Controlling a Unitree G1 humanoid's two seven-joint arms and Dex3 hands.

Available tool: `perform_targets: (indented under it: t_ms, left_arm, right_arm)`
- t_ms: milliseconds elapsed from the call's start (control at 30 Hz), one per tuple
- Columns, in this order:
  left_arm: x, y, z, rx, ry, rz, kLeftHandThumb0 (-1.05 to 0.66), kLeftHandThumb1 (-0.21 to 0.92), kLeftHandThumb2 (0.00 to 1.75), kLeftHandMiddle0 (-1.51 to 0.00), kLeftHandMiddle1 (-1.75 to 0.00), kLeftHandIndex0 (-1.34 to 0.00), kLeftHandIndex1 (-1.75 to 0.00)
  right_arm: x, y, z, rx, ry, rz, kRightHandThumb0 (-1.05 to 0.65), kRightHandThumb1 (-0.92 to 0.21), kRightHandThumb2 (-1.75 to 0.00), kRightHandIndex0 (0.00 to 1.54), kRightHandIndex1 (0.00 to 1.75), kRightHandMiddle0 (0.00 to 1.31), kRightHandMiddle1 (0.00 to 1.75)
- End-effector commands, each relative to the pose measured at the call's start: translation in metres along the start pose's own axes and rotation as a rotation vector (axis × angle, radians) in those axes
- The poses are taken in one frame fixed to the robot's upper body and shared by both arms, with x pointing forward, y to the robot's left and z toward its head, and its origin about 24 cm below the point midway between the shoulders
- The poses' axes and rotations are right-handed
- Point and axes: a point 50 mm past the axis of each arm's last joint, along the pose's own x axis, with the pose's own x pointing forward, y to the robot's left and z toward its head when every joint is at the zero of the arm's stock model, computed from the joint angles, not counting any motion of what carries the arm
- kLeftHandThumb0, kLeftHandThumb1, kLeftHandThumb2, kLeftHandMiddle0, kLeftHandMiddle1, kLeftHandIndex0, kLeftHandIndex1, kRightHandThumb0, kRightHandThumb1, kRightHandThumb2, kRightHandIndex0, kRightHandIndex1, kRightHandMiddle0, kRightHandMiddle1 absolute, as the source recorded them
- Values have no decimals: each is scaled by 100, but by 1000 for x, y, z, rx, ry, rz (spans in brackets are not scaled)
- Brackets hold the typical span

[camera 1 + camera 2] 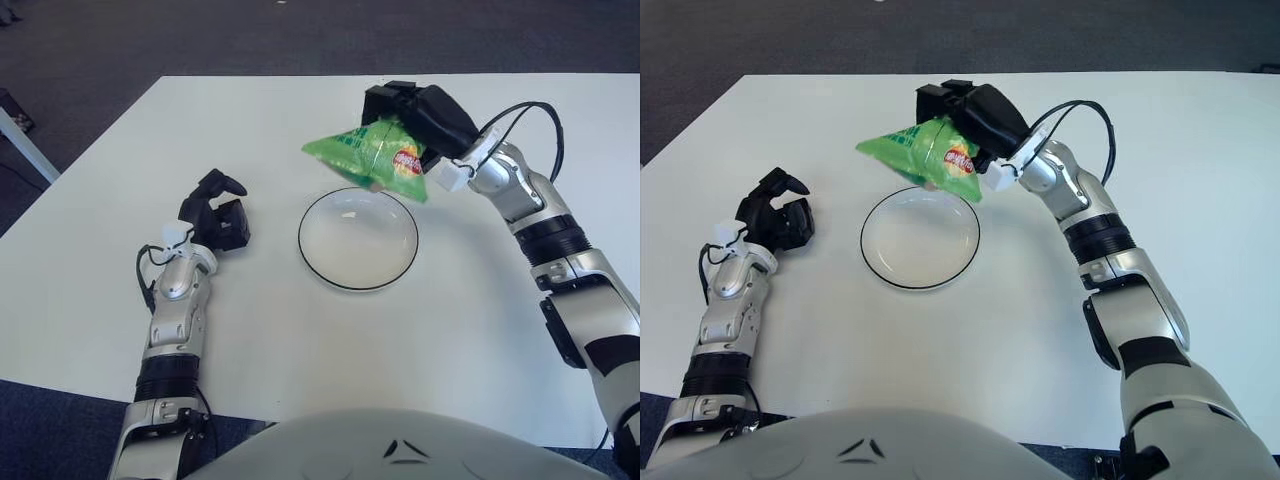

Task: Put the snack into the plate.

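A green snack bag [368,160] hangs in the air over the far rim of the white plate [330,270], which has a thin dark edge and lies at the middle of the white table. My right hand [415,110] is shut on the bag's right end, coming in from the right. The bag tilts, its left tip pointing left, and it hides part of the plate's far rim. My left hand [213,212] shows to the left of the plate with its fingers curled and nothing in them.
The white table [300,350] spreads around the plate. Dark carpet lies beyond its far edge. A black cable [525,115] loops above my right wrist. My own torso shows at the bottom edge.
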Motion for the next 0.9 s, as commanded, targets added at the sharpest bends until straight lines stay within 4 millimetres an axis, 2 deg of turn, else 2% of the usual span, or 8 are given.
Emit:
perform_targets:
  t_ms: [0, 300, 867]
  left_arm:
    - [-48, -14, -64, -113, 261, 63, -47, 34, 128, -118, -175, -59, -175]
    - [-48, -16, -64, -117, 262, 72, -47, 35, 128, -117, -175, -59, -175]
    - [-47, -18, -64, -121, 256, 65, -47, 35, 127, -119, -175, -58, -175]
  right_arm:
    - [2, 0, 10, 15, -88, 19, 0, -5, -161, 83, 169, 58, 175]
    - [1, 6, 17, 65, -151, 70, 0, -6, -160, 82, 169, 57, 175]
    - [-4, 15, 25, 121, -153, 250, 0, -10, -155, 79, 168, 54, 175]
